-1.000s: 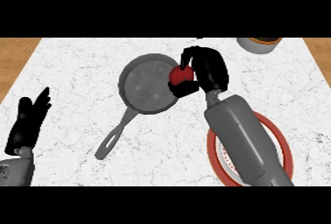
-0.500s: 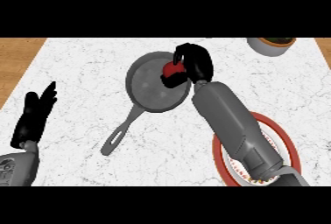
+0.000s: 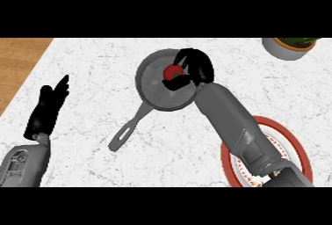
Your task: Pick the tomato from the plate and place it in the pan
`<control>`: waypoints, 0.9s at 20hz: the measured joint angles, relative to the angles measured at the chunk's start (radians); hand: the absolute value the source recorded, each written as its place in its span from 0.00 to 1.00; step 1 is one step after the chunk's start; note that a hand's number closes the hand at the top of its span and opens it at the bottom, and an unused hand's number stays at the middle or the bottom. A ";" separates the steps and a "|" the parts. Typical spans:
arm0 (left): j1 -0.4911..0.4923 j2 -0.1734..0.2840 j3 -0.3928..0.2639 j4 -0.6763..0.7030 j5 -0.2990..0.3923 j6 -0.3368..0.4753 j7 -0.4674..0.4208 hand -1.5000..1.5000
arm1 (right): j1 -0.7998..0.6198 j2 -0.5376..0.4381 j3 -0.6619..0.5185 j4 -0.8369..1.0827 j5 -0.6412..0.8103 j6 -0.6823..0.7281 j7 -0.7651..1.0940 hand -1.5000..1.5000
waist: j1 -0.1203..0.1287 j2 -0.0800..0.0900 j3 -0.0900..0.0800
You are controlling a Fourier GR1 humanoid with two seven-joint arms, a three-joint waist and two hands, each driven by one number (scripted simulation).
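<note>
Right hand curled round the tomato, holding it over the pan; plate well behind, near the forearm. Left hand rests open, far off. Risk: released high, tomato may roll out.

no readable text, labels, brands, numbers or signs on anything

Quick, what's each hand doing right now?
Left hand: open, fingers straight, holding nothing.
Right hand: curled round the tomato, over the pan.
</note>
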State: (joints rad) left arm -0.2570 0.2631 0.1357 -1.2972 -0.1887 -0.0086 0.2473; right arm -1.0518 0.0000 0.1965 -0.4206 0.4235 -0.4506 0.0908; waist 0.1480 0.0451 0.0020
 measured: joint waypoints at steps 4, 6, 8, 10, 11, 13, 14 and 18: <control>-0.024 -0.005 -0.009 0.008 -0.004 -0.003 -0.001 0.50 | -0.001 0.000 -0.013 0.041 -0.082 0.014 -0.048 0.00 | 0.022 0.009 0.001; -0.035 -0.004 -0.015 0.011 -0.007 -0.007 -0.003 0.50 | -0.007 0.000 -0.011 0.056 -0.110 0.011 -0.070 0.00 | 0.032 0.011 0.001; -0.039 -0.010 -0.022 0.010 -0.011 -0.007 -0.001 0.50 | -0.013 0.000 -0.013 0.067 -0.138 0.003 -0.096 0.00 | 0.039 0.011 0.001; -0.040 -0.012 -0.022 0.012 -0.009 -0.007 -0.001 0.50 | -0.010 0.000 -0.021 0.071 -0.172 -0.011 -0.128 0.00 | 0.045 0.012 0.001; -0.045 -0.013 -0.022 0.018 -0.010 -0.006 0.000 0.50 | -0.008 0.000 -0.027 0.069 -0.190 -0.020 -0.147 0.00 | 0.046 0.014 0.001; -0.047 -0.013 -0.025 0.025 -0.010 -0.011 -0.006 0.50 | -0.009 0.000 -0.038 0.063 -0.228 -0.045 -0.181 0.00 | 0.050 0.014 0.001; -0.047 -0.012 -0.023 0.026 -0.010 -0.011 -0.006 0.50 | -0.008 0.000 -0.046 0.059 -0.245 -0.059 -0.205 0.00 | 0.048 0.013 0.002; -0.053 -0.014 -0.021 0.036 -0.012 -0.007 -0.009 0.50 | -0.012 0.000 -0.073 0.053 -0.315 -0.118 -0.274 0.00 | 0.040 0.009 0.001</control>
State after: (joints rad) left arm -0.3097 0.2496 0.1145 -1.2609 -0.2005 -0.0155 0.2385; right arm -1.0641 0.0000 0.1233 -0.3680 0.1090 -0.5683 -0.1831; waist 0.1877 0.0546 0.0034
